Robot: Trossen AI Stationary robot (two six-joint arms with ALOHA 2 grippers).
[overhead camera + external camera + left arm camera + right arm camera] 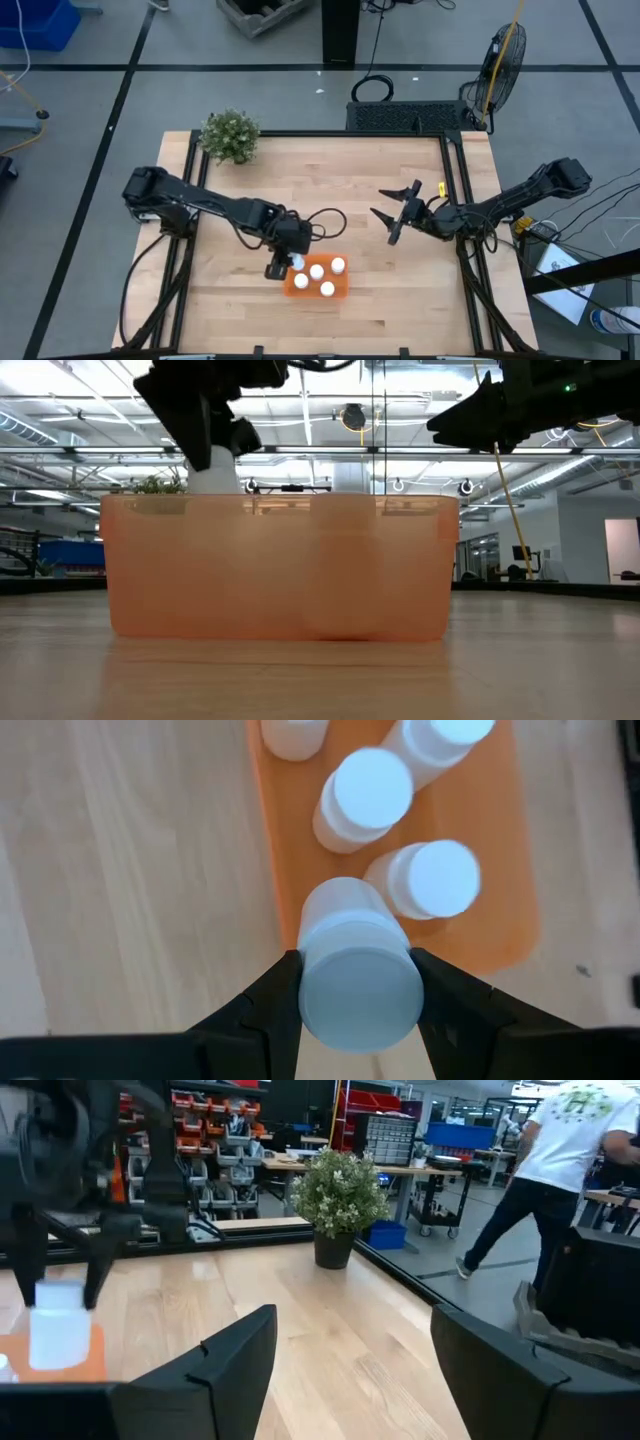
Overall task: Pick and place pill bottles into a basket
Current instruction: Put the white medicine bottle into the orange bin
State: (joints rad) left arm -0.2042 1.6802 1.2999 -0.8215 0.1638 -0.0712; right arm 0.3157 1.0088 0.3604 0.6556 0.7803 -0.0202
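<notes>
The orange basket (341,289) lies on the table near the front middle, and several white pill bottles (316,271) stand upright in it, as the left wrist view also shows (365,795). My left gripper (283,264) is shut on one more white pill bottle (358,982) above the basket's left end (275,850). In the low view this bottle (213,475) hangs at about the height of the basket's rim (280,500). My right gripper (387,205) is open and empty, right of the basket and higher, also in its wrist view (350,1370). My left gripper pinches the held bottle's cap end (358,1005) between its two fingers (270,1005), one on each side. The fingers point down from above. The bottle stands upright below them (58,1335), lifted clear over the basket's left end.
A green potted plant (230,136) stands at the table's far left corner. Bare wood lies between the basket and my right gripper (400,270). A person (560,1160) walks in the room beyond the table.
</notes>
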